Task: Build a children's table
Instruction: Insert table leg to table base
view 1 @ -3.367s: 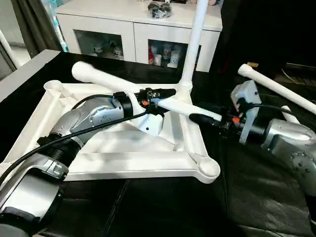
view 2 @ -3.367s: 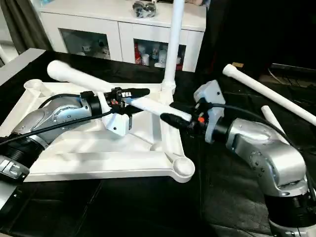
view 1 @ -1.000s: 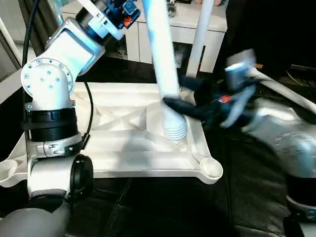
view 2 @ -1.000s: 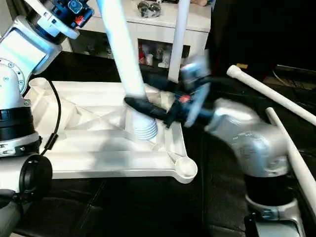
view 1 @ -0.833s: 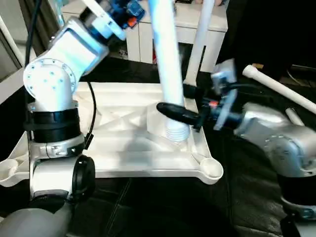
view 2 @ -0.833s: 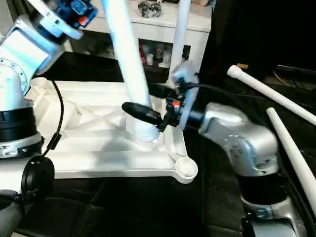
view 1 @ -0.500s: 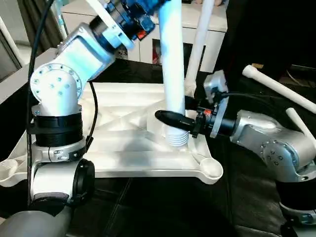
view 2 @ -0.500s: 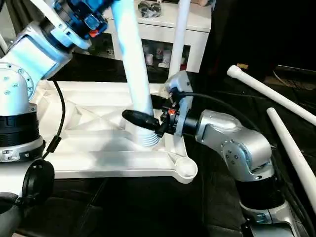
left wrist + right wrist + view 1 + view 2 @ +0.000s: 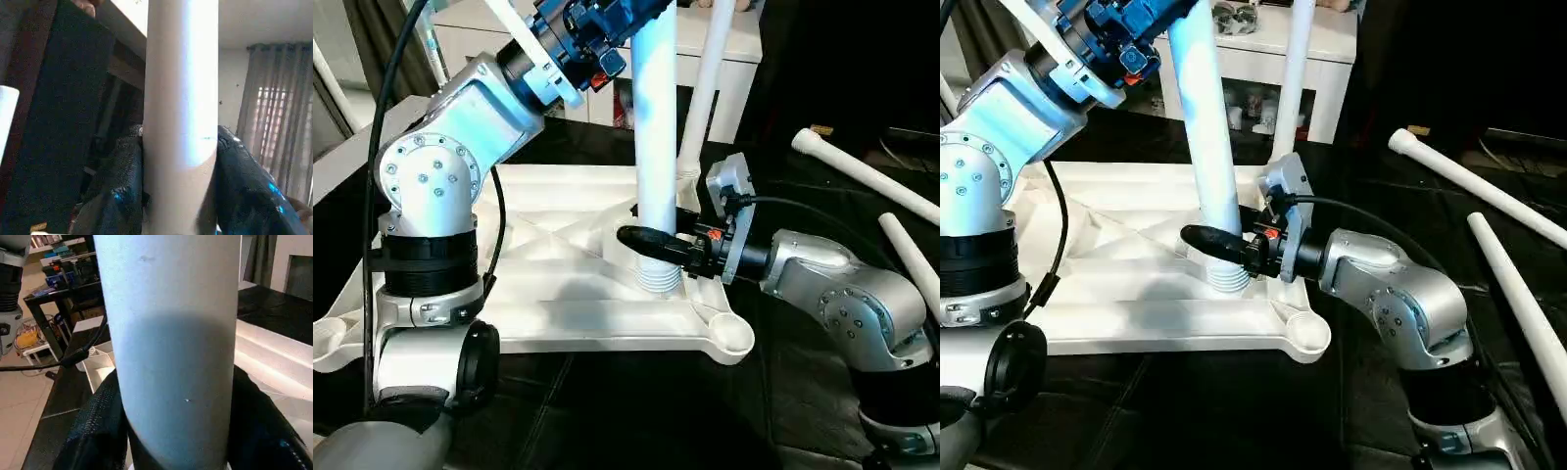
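Observation:
The children's table top [image 9: 548, 294] lies upside down, ribbed side up, on a black surface. One white leg [image 9: 705, 98] stands upright in its far right corner socket. A second leg [image 9: 655, 127] is held nearly upright above the top's right side. Its threaded end [image 9: 658, 277] hangs inward of the near right corner socket [image 9: 729, 338]. My left gripper [image 9: 625, 18] is shut on this leg high up, with a finger [image 9: 115, 196] on either side of it. My right gripper [image 9: 651, 238] is shut on it just above the threads, its fingers [image 9: 98, 431] hugging the tube.
Two loose white legs [image 9: 867, 176] [image 9: 913, 259] lie on the black surface to the right. A white cabinet [image 9: 1263, 54] with glass doors stands behind the table top. My left arm's bulky elbow [image 9: 421, 186] rises over the top's left side.
The held leg went from lying across the top to nearly upright. In the last second my right gripper moved in around its lower end and closed on it.

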